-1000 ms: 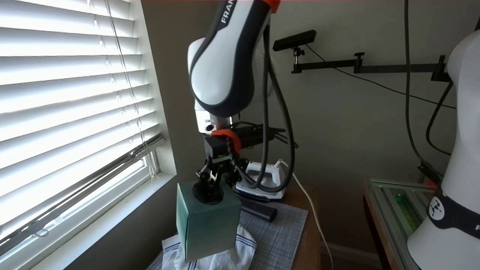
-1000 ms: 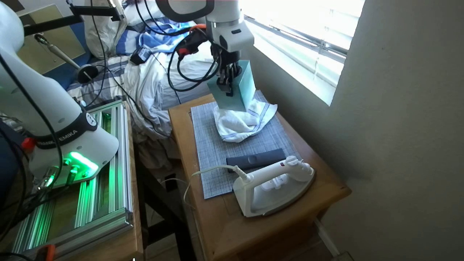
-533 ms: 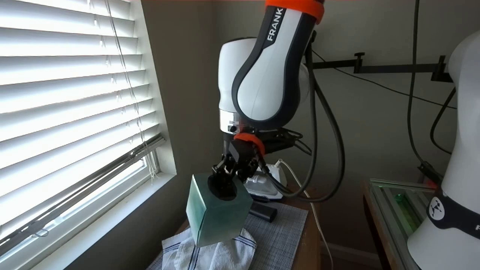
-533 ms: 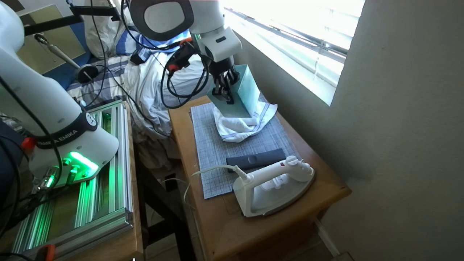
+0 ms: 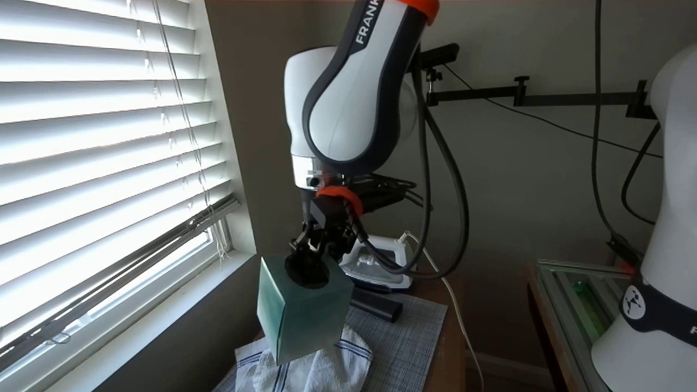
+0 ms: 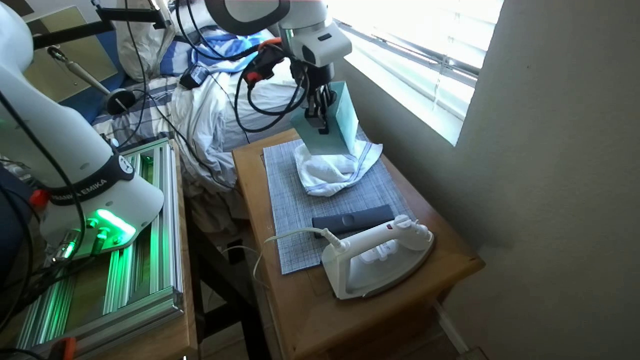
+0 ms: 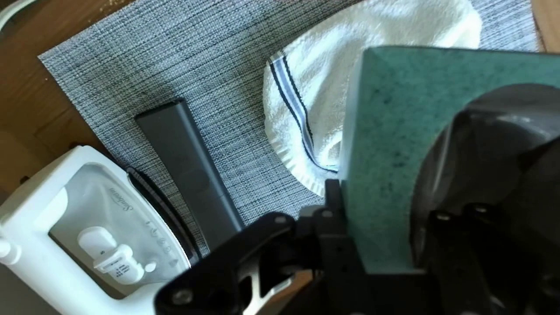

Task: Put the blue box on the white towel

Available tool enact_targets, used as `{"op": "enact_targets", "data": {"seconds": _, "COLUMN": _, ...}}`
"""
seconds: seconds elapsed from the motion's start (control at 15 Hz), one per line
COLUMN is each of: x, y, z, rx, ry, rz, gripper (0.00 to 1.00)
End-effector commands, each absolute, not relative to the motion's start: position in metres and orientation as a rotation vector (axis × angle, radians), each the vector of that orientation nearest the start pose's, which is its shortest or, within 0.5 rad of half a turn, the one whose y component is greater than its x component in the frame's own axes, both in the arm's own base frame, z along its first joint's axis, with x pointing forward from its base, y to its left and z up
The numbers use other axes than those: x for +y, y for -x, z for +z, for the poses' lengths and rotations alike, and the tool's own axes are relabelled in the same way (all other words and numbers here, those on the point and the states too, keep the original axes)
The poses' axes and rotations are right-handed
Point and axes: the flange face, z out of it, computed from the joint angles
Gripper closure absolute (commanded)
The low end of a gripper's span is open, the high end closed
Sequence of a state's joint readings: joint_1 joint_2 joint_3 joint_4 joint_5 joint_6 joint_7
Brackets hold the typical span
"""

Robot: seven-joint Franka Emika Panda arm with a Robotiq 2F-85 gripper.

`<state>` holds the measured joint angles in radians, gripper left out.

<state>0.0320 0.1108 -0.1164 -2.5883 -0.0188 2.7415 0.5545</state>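
The blue-green tissue box (image 5: pixel 317 324), pinched by one wall in the Robotiq gripper (image 6: pixel 323 114), hangs above the striped white towel (image 6: pixel 327 175); straight lowering presumably follows.

My hand (image 6: pixel 321 112) holds the box (image 5: pixel 316 321) farther from the iron (image 6: pixel 377 260) and nearer the window (image 5: pixel 109 141) than half a second ago.

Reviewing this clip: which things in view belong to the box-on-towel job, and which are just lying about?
Part of the job:
Blue-green tissue box, being held
White striped towel, the destination
End effector, gripping the box

Just lying about:
Corded clothes iron
Dark oblong object, exact identity unclear
Woven placemat, under the towel
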Motion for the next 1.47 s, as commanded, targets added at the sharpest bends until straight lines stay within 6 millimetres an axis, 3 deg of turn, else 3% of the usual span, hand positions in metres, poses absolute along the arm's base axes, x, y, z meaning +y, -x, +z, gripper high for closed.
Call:
{"op": "enact_targets", "data": {"seconds": 0.0, "x": -0.043, "y": -0.476, "z": 0.214, "rx": 0.971, "ry": 3.064, "rz": 0.083, "gripper": 0.99}}
{"op": "enact_targets", "data": {"seconds": 0.4, "x": -0.032, "y": -0.515, "z": 0.186, "rx": 0.937, "ry": 3.1, "rz": 0.2, "gripper": 0.99}}
{"op": "enact_targets", "data": {"seconds": 0.87, "x": -0.028, "y": -0.534, "z": 0.139, "rx": 0.94, "ry": 3.12, "rz": 0.338, "gripper": 0.99}}
{"op": "enact_targets", "data": {"seconds": 0.93, "x": -0.028, "y": -0.536, "z": 0.134, "rx": 0.942, "ry": 3.113, "rz": 0.357, "gripper": 0.7}}
{"op": "enact_targets", "data": {"seconds": 1.0, "x": -0.029, "y": -0.537, "z": 0.131, "rx": 0.944, "ry": 3.111, "rz": 0.371, "gripper": 0.68}}
{"op": "enact_targets", "data": {"seconds": 1.13, "x": -0.029, "y": -0.539, "z": 0.132, "rx": 0.951, "ry": 3.11, "rz": 0.383, "gripper": 0.56}}
{"op": "enact_targets", "data": {"seconds": 1.4, "x": -0.013, "y": -0.525, "z": 0.167, "rx": 0.846, "ry": 3.127, "rz": 0.315, "gripper": 0.29}}
